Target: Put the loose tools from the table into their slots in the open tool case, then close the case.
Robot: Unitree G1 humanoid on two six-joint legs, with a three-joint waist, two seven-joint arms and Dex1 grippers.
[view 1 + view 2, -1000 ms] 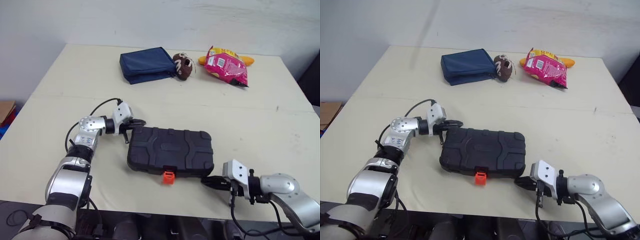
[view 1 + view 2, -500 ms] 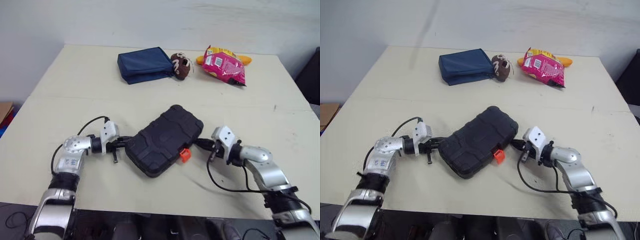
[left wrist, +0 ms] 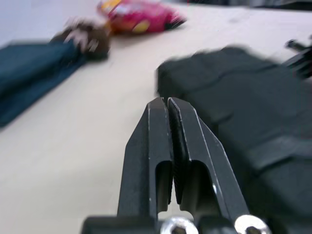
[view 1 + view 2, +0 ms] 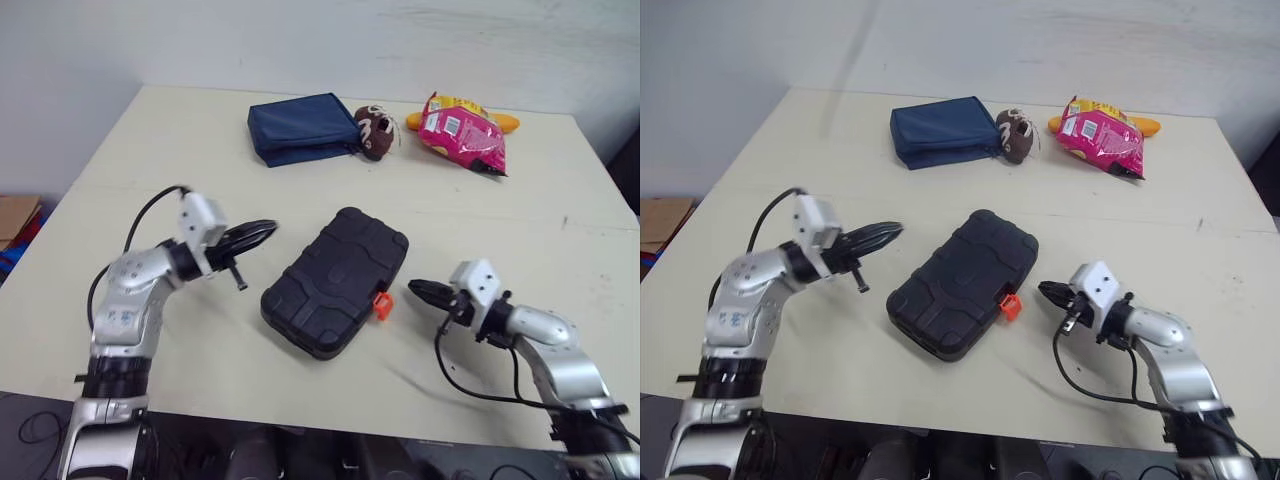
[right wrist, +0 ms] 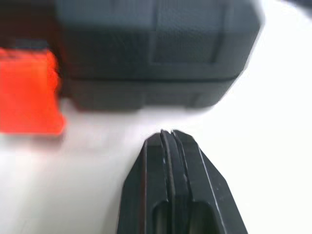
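Observation:
The black tool case [image 4: 338, 281] lies closed and turned at an angle in the middle of the table, its orange latch [image 4: 381, 305] facing my right side. My left gripper [image 4: 266, 229] hovers shut just left of the case's far end, lifted off the table and not touching it; its fingers [image 3: 168, 146] press together with nothing between them. My right gripper [image 4: 416, 289] is shut too, a short gap to the right of the latch [image 5: 29, 92], low over the table.
Along the table's far side lie a navy pouch [image 4: 300, 128], a brown plush toy [image 4: 374, 131] and a pink snack bag [image 4: 460, 134] on something yellow. A wall rises behind the table.
The case was swung from lying crosswise to angled, then stayed put. My left gripper lifted up and away from the case's left end. My right gripper drew back a little to the right.

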